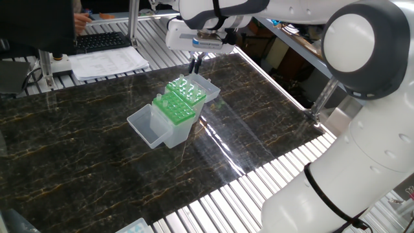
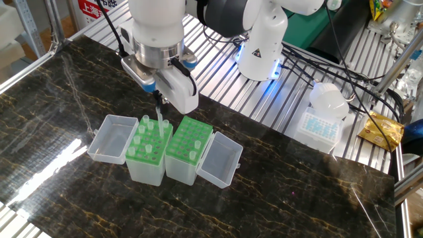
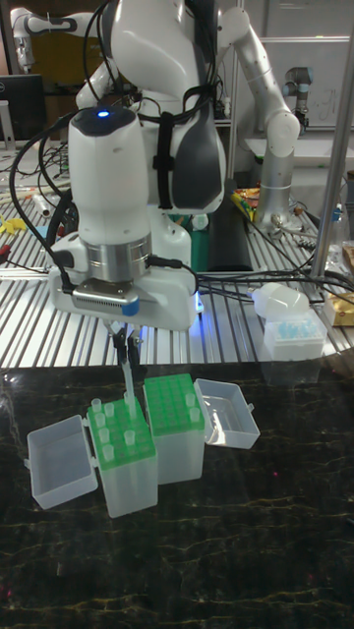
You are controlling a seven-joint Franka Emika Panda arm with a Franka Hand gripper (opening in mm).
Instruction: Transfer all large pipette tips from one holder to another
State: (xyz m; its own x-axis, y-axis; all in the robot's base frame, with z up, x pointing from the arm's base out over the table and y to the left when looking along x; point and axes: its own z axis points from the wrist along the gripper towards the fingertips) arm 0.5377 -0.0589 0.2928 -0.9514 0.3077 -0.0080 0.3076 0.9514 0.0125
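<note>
— Tips (image 1: 185, 86) first, from the one fixed view: we see them standing in the racks (image 1: 178, 98) mid-table, with the gripper (image 1: 196, 63) just above the far rack. We cannot tell from this side whether its jaws grip anything.

— From the other fixed view we can: the gripper (image 2: 158, 106) pinches one tip (image 2: 159, 122) by its collar, and that tip hangs straight down over the left rack (image 2: 145, 147), its point among the standing tips. The right rack (image 2: 189, 142) shows mostly bare holes.

— So how do we do this step well?

— We judge it best to keep the tip plumb and travel vertically, so it neither drags neighbours nor catches the plate.

— The tall fixed view agrees: the gripper (image 3: 124, 346) sits directly above the rack's rear row, the held tip (image 3: 127, 385) beneath it, near upright.
</note>
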